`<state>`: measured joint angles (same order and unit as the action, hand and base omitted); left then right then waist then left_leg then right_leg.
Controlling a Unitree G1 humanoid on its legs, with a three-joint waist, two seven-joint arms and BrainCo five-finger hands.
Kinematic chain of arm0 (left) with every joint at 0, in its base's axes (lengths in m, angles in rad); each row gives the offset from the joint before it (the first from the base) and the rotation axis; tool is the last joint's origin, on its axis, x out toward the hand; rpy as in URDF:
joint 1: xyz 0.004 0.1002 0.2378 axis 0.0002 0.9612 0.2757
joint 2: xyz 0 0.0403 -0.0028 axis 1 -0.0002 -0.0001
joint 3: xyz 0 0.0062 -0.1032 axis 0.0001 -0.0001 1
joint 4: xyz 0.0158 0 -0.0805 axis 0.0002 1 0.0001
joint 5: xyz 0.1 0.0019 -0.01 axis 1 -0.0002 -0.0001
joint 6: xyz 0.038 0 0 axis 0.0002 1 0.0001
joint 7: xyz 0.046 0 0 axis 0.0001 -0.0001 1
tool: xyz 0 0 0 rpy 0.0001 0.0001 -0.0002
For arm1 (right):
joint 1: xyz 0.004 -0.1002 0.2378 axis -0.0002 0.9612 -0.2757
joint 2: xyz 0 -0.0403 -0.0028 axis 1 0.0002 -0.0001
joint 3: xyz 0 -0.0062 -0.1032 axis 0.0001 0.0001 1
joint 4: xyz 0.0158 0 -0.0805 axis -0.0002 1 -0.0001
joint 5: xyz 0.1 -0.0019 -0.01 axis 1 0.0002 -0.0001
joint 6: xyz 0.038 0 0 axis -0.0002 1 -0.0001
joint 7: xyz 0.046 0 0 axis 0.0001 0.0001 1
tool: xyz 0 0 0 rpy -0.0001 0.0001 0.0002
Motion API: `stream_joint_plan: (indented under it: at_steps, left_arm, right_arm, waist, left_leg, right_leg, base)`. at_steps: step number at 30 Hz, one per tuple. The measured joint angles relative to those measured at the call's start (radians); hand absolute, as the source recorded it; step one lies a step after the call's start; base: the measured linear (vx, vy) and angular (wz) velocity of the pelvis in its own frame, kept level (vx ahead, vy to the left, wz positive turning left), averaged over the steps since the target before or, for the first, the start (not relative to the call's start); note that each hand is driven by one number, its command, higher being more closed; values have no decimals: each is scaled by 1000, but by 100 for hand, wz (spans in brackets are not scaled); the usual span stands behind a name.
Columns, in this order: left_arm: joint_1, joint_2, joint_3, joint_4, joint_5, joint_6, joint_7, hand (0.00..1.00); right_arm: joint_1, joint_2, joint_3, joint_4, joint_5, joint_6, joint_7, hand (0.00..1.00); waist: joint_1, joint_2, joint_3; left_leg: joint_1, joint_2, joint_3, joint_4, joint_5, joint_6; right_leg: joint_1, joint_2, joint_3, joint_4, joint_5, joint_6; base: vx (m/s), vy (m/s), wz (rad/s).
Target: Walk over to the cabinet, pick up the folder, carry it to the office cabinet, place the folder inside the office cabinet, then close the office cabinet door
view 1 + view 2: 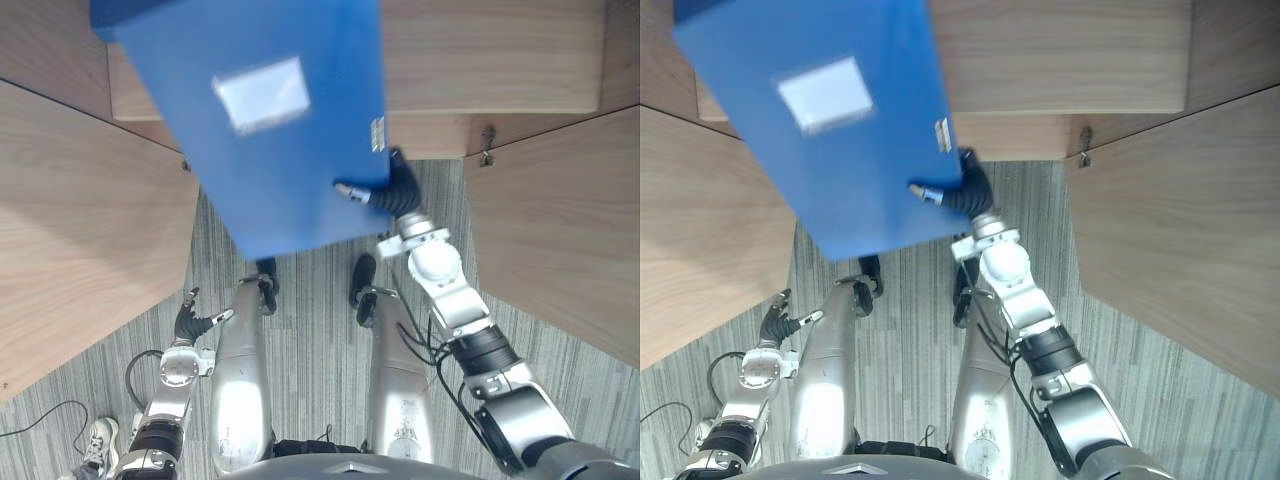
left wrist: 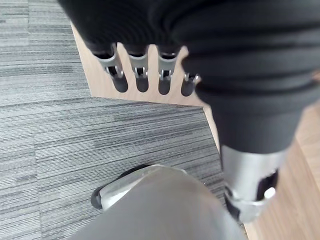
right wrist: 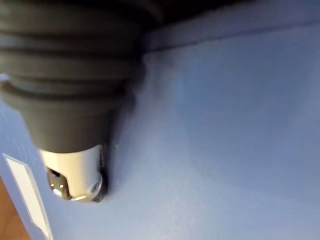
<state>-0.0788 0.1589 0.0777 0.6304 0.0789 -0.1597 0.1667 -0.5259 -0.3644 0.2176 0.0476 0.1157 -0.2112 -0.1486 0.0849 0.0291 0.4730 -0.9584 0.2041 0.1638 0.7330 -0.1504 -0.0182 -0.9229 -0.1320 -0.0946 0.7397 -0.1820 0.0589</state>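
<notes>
**Blue folder (image 1: 270, 150) gripped in the right hand (image 1: 398, 192), up before the open cabinet (image 1: 500, 60)**

The blue folder is off the ground and close under the head camera, with its broad face turned up towards it. It sits tilted, so its upper end crosses the cabinet's pale wood in the view and its lower corner hangs over the grey striped carpet (image 1: 320, 280). A white label (image 1: 262, 93) lies on the face near the upper end. A small silver fitting (image 1: 378, 133) sits at the edge nearest the right hand.

The right hand holds the folder at that edge, low on its right side. Its thumb (image 1: 352, 190) lies across the blue face, and its fingers are out of sight behind the folder, so the folder is pinched between them. In the right wrist view the thumb (image 3: 75, 175) presses flat on the blue surface, with the white label beside it at the frame's edge.

The cabinet is made of light brown wood. Its left door (image 1: 80, 220) and right door (image 1: 560, 230) stand swung outward on either side of the folder, and a metal hinge (image 1: 487, 140) shows at the inner top of the right door.

The left hand (image 1: 190, 322) hangs low beside the left door, well apart from the folder. It holds nothing. In the left wrist view its fingers (image 2: 141, 75) point loosely down in a row, uncurled, in front of a wood panel and the carpet.
</notes>
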Motion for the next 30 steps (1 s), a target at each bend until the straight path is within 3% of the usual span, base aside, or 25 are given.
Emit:
stream_joint_plan:
  at_steps: [5, 14, 24, 30]
  left_arm:
    - [-30, 1, 10, -43, -14, -5, 0, 0]
    - [-72, -19, 10, -111, -61, -20, 5, 0]
    - [-110, -71, -30, -136, -78, -17, 41, 0]
    - [-123, -76, -32, -111, -80, -9, 51, 0]
  right_arm:
    - [-113, 2, -83, 33, 111, -1, -45, 100]
    - [-336, 3, -207, 252, 342, -2, -164, 100]
    - [-560, 3, -283, 485, 572, 17, -212, 100]
    - [-706, 11, -321, 599, 740, 19, -246, 100]
  waist:
    - [4, 0, 0]
    - [10, 0, 0]
    - [-3, 1, -1]
    - [-5, 2, -2]
  left_leg:
    - [-83, 0, -19, 52, -6, 7]
    - [-147, 2, -27, 83, -15, 10]
    - [-176, 3, -48, 79, -13, 7]
    - [-160, -1, -29, 1, 32, 11]
  right_leg:
    - [-71, -5, -3, 50, -17, 6]
    - [-130, -10, -6, 77, -25, 3]
    - [-136, -9, -31, 56, -23, 2]
    - [-122, -6, -38, -12, 23, -4]
  base:
    - [53, 3, 5]
    - [0, 0, 0]
    - [22, -3, 2]
    - [0, 0, 0]
